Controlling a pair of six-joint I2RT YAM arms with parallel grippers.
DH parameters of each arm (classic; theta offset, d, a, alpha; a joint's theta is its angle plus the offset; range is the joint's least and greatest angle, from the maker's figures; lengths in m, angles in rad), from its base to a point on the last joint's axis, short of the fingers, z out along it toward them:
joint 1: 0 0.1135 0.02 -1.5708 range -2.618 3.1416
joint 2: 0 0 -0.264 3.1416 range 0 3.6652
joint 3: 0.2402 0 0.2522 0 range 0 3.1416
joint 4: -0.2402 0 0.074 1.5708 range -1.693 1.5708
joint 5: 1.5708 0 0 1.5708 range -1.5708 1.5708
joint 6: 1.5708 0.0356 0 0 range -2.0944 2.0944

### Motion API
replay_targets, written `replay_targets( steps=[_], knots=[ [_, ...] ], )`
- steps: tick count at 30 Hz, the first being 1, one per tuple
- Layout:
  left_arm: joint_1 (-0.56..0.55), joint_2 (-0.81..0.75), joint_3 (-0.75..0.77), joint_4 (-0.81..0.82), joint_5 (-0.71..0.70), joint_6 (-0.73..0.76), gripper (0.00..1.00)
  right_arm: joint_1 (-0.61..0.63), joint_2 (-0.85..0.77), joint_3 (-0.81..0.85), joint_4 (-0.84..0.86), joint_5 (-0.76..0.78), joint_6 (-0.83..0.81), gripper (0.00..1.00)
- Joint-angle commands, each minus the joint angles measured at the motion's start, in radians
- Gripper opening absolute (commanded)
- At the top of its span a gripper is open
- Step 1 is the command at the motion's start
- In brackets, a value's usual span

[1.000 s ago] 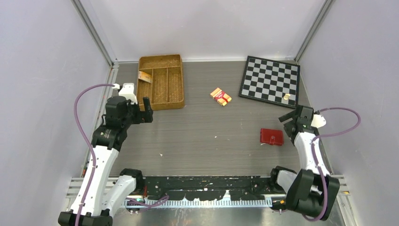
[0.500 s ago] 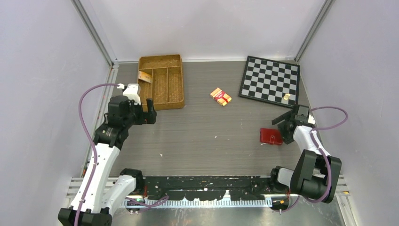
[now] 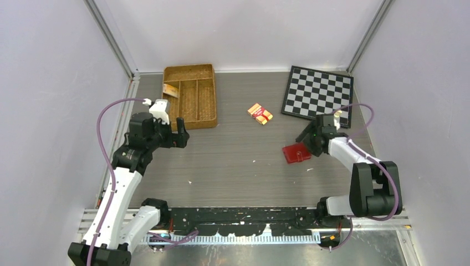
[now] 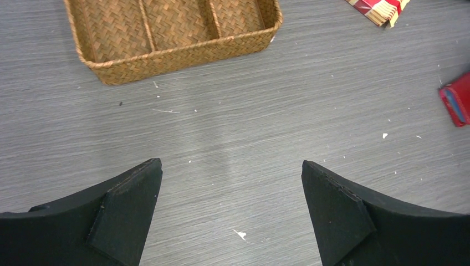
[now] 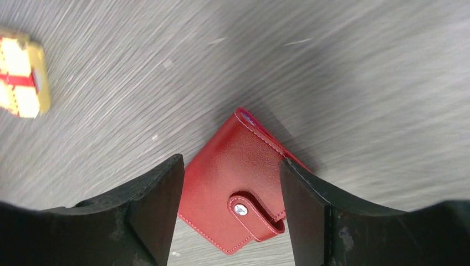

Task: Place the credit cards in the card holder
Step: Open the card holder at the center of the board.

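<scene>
The dark-red card holder (image 3: 295, 152) is closed with its snap tab and sits right of the table's middle; it also shows in the right wrist view (image 5: 238, 166) and at the right edge of the left wrist view (image 4: 457, 101). My right gripper (image 3: 306, 139) has a finger on each side of it, jaws part open and not yet closed on it. A tan credit card (image 3: 170, 90) lies in the left compartment of the wicker tray (image 3: 206, 123). My left gripper (image 3: 180, 136) is open and empty over bare table just in front of the tray (image 4: 231, 188).
An orange-and-red banded pack (image 3: 260, 113) lies near the table's middle, beyond the card holder. A chessboard (image 3: 316, 91) lies at the back right with a small tan piece (image 3: 337, 113) on its near corner. Grey walls close in both sides.
My right gripper swung left toward the middle of the table, and the card holder moved left with it. My left gripper moved a little right, along the tray's near edge.
</scene>
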Motion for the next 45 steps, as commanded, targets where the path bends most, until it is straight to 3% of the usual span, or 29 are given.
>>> replay_targets(
  steps=[1,8,13,20,26,31,38,45],
  knots=[
    [-0.009,0.010,0.000,0.049,0.060,0.010,1.00,0.157,0.061,0.007,0.030,-0.039,0.012,0.68],
    [-0.023,0.042,0.003,0.048,0.072,0.004,0.99,0.439,0.120,0.084,0.074,0.026,0.047,0.66],
    [-0.064,0.098,0.018,0.058,0.165,-0.072,0.91,0.569,0.109,0.171,0.035,0.040,0.053,0.67],
    [-0.310,0.189,-0.072,0.296,0.144,-0.309,0.88,0.569,-0.027,0.151,-0.077,0.114,0.058,0.75],
    [-0.437,0.386,-0.140,0.633,0.204,-0.472,0.85,0.566,-0.056,0.029,-0.010,0.033,0.131,0.77],
    [-0.463,0.562,-0.121,0.780,0.258,-0.508,0.85,0.566,-0.067,-0.068,0.147,-0.054,0.242,0.74],
    [-0.465,0.733,-0.083,0.850,0.301,-0.512,0.83,0.566,-0.022,-0.094,0.201,-0.057,0.256,0.68],
    [-0.466,0.862,-0.055,0.875,0.345,-0.522,0.70,0.565,0.043,-0.116,0.299,-0.080,0.273,0.57]
  ],
)
